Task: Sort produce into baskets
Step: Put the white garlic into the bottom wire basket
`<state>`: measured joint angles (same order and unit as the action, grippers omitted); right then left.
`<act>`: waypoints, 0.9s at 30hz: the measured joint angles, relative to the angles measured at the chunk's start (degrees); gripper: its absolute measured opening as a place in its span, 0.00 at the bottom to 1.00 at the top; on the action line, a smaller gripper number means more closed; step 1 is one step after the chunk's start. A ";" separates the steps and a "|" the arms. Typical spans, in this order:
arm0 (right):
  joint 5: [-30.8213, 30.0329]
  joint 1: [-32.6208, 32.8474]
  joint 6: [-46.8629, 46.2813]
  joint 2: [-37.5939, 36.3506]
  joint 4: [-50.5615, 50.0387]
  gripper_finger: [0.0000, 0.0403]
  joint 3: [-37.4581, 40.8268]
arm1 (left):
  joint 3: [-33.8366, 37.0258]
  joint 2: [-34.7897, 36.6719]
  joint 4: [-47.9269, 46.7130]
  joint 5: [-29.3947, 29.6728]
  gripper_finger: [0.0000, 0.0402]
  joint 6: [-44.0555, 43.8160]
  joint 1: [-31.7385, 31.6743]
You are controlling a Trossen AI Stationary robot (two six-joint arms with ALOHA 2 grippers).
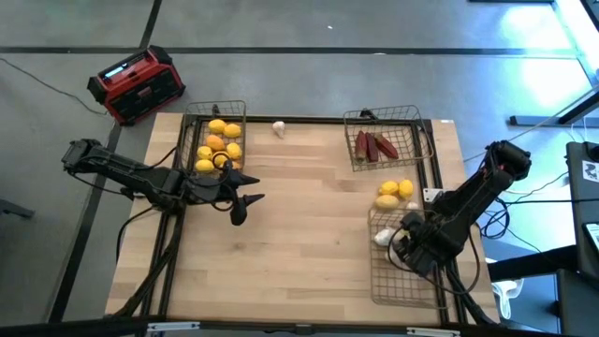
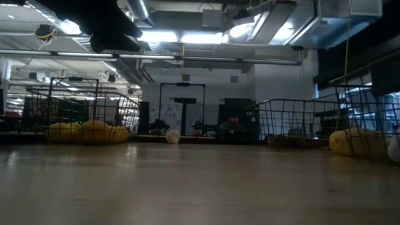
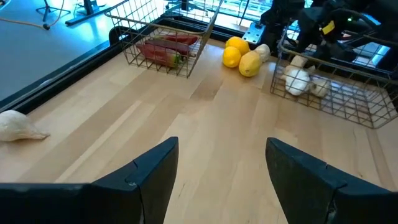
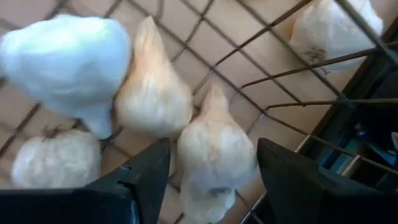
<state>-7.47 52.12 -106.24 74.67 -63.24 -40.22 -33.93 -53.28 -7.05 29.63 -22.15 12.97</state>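
Note:
A wire basket point(image 1: 215, 112) at the far left holds several yellow and orange lemons point(image 1: 220, 145). Another basket point(image 1: 412, 117) at the far right holds dark red pieces point(image 1: 374, 146). Three lemons point(image 1: 394, 193) lie on the table beside it, and one garlic bulb point(image 1: 279, 128) lies at the far edge. My right gripper point(image 1: 404, 245) points down into the near right basket point(image 1: 412, 281), open, among several garlic bulbs point(image 4: 68, 62). My left gripper point(image 1: 248, 201) is open over the bare table, right of the lemon basket. My right gripper point(image 4: 212, 144) comes from above with one finger on either side of a garlic bulb point(image 4: 214, 155). That bulb lies on the basket's wire floor point(image 4: 261, 68) among the others. I cannot tell whether the fingers touch it.
A red-and-black box point(image 1: 136, 84) stands on the floor beyond the table's far left corner. The middle of the wooden table point(image 1: 299, 243) is bare. In the left wrist view the loose garlic bulb point(image 3: 18, 127) lies off to one side and the three lemons point(image 3: 239, 56) lie ahead.

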 joint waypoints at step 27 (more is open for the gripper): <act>-50.70 -3.97 30.62 0.91 1.42 0.61 -25.31 | 0.00 -2.24 6.65 1.11 0.59 1.24 0.00</act>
<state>-58.17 48.15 -75.62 75.59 -61.82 -65.53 -33.93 -55.52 -0.40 30.74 -20.91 12.97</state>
